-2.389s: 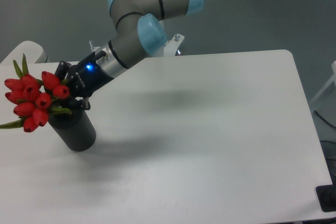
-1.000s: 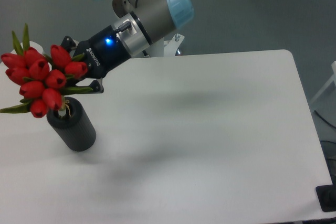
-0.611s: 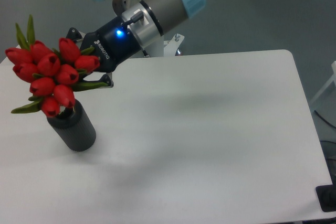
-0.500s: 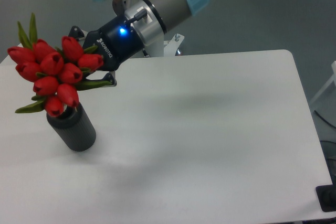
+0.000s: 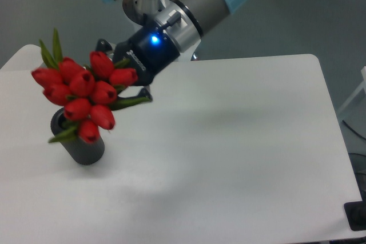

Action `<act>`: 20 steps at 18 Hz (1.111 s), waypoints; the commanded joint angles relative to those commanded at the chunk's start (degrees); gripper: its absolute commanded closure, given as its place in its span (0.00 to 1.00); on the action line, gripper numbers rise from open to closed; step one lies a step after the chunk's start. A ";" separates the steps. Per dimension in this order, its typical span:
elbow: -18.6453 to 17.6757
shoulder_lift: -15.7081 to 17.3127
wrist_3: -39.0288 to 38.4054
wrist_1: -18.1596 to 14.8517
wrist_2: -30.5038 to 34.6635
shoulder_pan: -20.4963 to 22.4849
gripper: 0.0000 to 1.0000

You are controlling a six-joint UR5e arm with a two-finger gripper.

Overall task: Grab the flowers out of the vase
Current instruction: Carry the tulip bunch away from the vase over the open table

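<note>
While the gripper (image 5: 123, 78) clamps its fingers on the flowers (image 5: 83, 92), the red bunch hangs above the black vase (image 5: 80, 147) on the table (image 5: 240, 141).

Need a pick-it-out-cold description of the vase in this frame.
Start at the white table and go to its left side, below the gripper that is shut on the flowers. The vase stands upright there, partly hidden behind the lowest red buds. It is a plain matte black cylinder with a round open top, the only dark thing standing on the tabletop.
</note>
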 joint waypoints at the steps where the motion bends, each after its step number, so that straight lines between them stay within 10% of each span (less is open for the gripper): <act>1: 0.09 -0.27 0.44 0.00 2.64 0.70 1.00; 20: -2.54 -2.73 22.67 -1.49 33.95 2.11 1.00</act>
